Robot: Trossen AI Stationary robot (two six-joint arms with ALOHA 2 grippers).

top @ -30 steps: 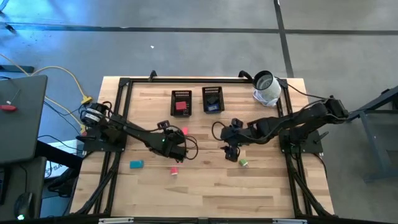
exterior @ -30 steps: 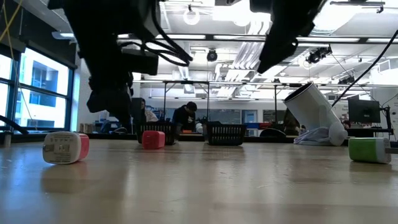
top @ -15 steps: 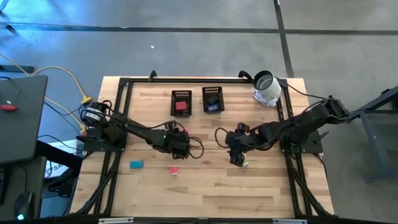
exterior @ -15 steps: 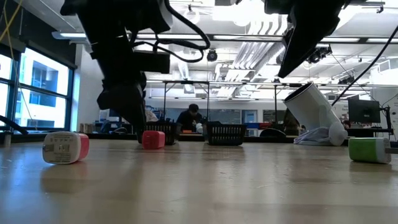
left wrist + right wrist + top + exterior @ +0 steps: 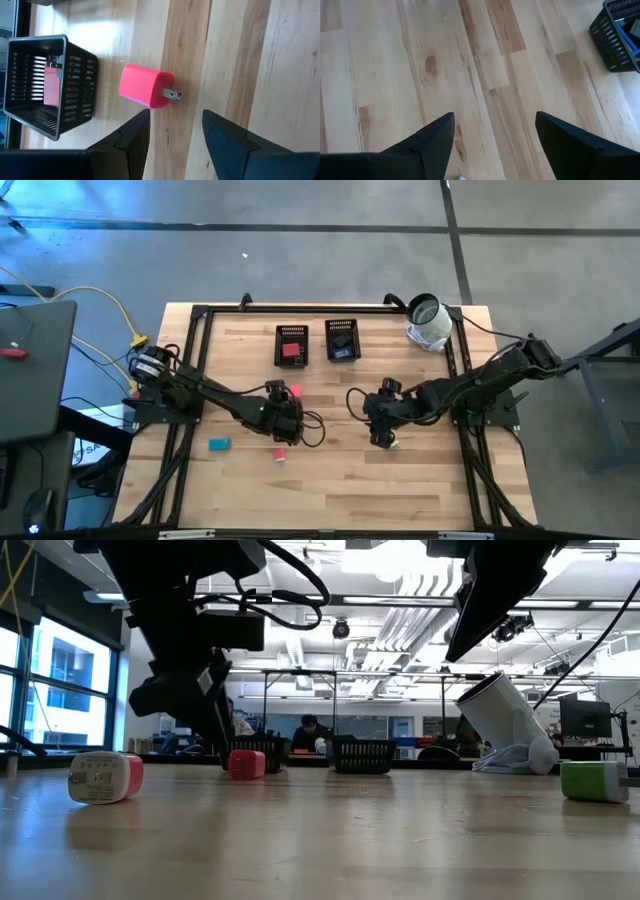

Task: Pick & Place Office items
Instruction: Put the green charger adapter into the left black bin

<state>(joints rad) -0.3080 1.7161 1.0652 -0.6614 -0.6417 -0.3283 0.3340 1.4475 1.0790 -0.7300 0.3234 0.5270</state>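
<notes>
A pink plug block (image 5: 146,86) lies on its side on the wood with its prongs sticking out. My left gripper (image 5: 172,135) is open just short of it (image 5: 290,412) and holds nothing. My right gripper (image 5: 495,135) is open over bare wood near the middle right (image 5: 383,437), right beside a green item (image 5: 593,781). A teal item (image 5: 219,444) and a pink-and-white item (image 5: 281,453) lie toward the near left. A red item (image 5: 291,350) sits in the left mesh tray, and a blue item (image 5: 342,350) in the right one.
Two black mesh trays (image 5: 291,333) (image 5: 342,328) stand side by side at the far middle. A white cylinder (image 5: 428,320) lies tipped at the far right corner. A black frame (image 5: 200,310) runs along the table's edges. The near half of the table has room.
My right gripper has gone toward the table's near edge and now stands over the green item, covering most of it in the high view. My left gripper has turned at the wrist and stayed beside the pink block.
</notes>
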